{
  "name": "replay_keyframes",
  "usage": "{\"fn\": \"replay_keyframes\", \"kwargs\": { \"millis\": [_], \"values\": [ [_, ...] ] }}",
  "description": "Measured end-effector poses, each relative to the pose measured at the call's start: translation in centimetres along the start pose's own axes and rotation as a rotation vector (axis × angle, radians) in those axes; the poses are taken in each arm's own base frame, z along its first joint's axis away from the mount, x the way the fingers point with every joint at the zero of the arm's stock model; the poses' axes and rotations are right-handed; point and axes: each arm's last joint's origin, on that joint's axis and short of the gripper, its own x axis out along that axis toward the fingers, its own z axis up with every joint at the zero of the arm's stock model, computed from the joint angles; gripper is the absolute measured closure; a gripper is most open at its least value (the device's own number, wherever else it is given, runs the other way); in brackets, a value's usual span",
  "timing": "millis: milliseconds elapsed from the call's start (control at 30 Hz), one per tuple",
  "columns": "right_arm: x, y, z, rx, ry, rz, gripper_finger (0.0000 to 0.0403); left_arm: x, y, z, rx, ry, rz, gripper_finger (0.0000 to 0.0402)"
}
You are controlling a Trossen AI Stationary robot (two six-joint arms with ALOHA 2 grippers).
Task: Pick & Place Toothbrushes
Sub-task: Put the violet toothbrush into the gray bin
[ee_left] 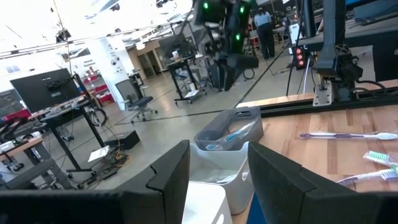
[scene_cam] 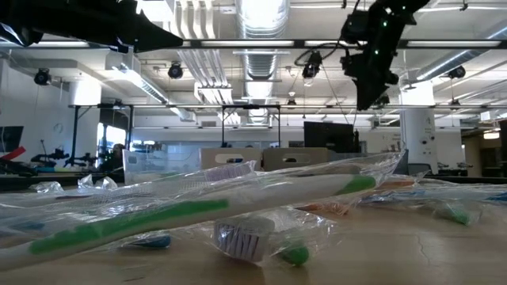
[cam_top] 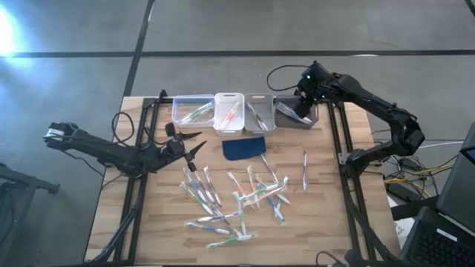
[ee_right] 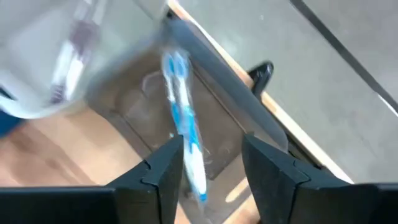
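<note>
Left arm stretched in from the left edge of the high view, left gripper point(cam_top: 191, 148) hovering over the wooden table point(cam_top: 159, 215) left of centre, fingers point(ee_left: 168, 177) parted with nothing between them. Ahead of it, along the upper middle of the frame, four small bins in a row: a clear bin point(cam_top: 191, 110) with a green-accented brush inside, a white bin point(cam_top: 229, 111) with an orange-red one, a pale grey bin point(cam_top: 260, 111) with whitish brushes, and a dark grey bin point(cam_top: 297, 115) at the right end. Just below the bins, at centre, a dark blue pad point(cam_top: 244, 147) lying flat. Below that, spread over the lower middle of the table, the loose toothbrushes point(cam_top: 237, 200), many crossing or touching one another, several in clear wrappers; one brush point(cam_top: 304, 169) lying apart to the right of the pile. In the upper right, right arm bent in from the right edge, right gripper point(cam_top: 303, 104) poised over the dark grey bin. In the right wrist view, fingers point(ee_right: 163, 168) standing apart, a blue-accented toothbrush point(ee_right: 183, 124) seen in the gap between them inside the bin, touching neither clearly; held or loose, cannot tell.
</note>
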Motion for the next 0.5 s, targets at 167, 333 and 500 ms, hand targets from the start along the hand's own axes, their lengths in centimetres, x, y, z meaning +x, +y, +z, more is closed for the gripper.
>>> {"fn": "replay_keyframes", "kwargs": {
  "millis": [167,333,500],
  "values": [
    [-2.6,1.5,1.4,-0.037,-0.069,0.034,0.0276,0.0,0.0,0.0,-0.003,0.0,0.0,0.0234],
    [-5.4,3.1,2.7,-0.087,-0.159,0.076,0.0301,0.0,0.0,0.0,-0.004,0.0,0.0,0.0234],
    [-8.0,4.7,3.4,-0.083,-0.241,0.129,0.0328,0.0,0.0,0.0,-0.006,0.0,0.0,0.0234]
  ]
}}
